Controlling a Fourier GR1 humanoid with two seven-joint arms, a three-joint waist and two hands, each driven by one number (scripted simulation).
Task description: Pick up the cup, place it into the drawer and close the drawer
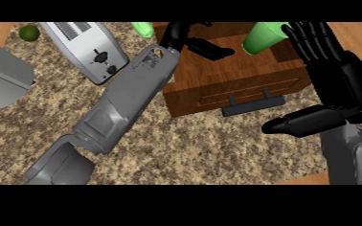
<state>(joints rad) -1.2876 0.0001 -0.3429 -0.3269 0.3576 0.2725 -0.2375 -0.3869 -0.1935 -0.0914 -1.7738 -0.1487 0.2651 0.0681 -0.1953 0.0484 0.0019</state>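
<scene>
Speckled granite counter (pixel 205 143) fills most of the view, wooden edge strips at far left and near right. On it, right of centre, a brown wooden drawer unit (pixel 233 84) with a dark grey handle (pixel 253 104) on its near front; whether the drawer is pulled out or pushed in, cannot tell from this angle.

Left forearm (pixel 124 105), grey, runs diagonally from the near-left corner up toward the far centre. Left hand (pixel 194 45) is black and sits over the far-left part of the drawer unit, fingers stretched out and relaxed, holding nothing.

Right hand (pixel 325 72) at the right edge, fingers extended upward toward the far side, thumb jutting left near the handle. The green cup (pixel 263 37) is at the far right, over the far side of the drawer unit, just beside the fingers of this hand and touching or overlapping them; fingers look straight, not wrapped round it.

Silver toaster (pixel 84 48) far left on the counter, two slots, knobs on its near end. Grey object (pixel 14 79), partly cut off at the left edge.

Second green thing (pixel 143 28) far centre, mostly hidden. Small dark green round fruit (pixel 29 33), far-left corner.
</scene>
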